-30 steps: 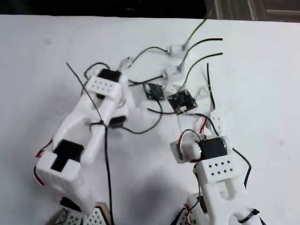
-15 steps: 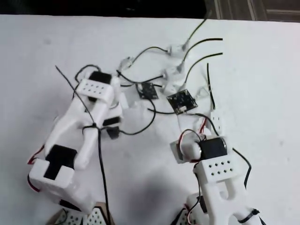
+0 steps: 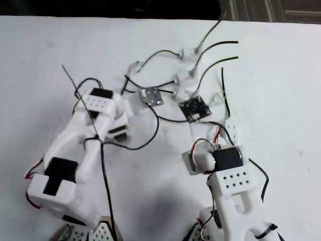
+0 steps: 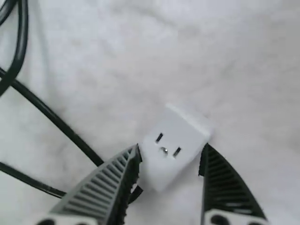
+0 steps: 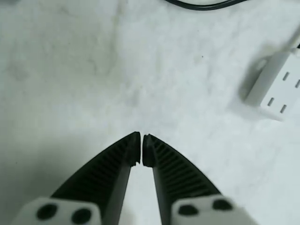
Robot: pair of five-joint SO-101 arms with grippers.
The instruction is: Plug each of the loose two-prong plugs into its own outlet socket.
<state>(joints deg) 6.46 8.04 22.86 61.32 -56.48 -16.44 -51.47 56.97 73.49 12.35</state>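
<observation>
My left gripper (image 4: 169, 157) has its fingers pressed on both sides of a small white outlet socket (image 4: 176, 147), whose slots face the camera. From above, this gripper (image 3: 126, 109) sits left of centre, beside its own small square camera board on a black cord. White two-prong plugs (image 3: 188, 52) (image 3: 182, 80) (image 3: 134, 67) lie loose at the back with their cords. My right gripper (image 5: 141, 150) is shut on nothing, hovering over bare table. A white outlet strip (image 5: 276, 86) lies off to its side, and from above this strip (image 3: 232, 131) is right of centre.
The right arm's black square camera board shows in the middle among tangled black cords (image 3: 145, 138). A cord (image 4: 51, 119) runs close by my left gripper. The white table (image 3: 281, 75) has free room on the far right and far left.
The left arm has pulled left and back toward its base. Its small square camera board and the cord moved left with it. The right arm has not moved.
</observation>
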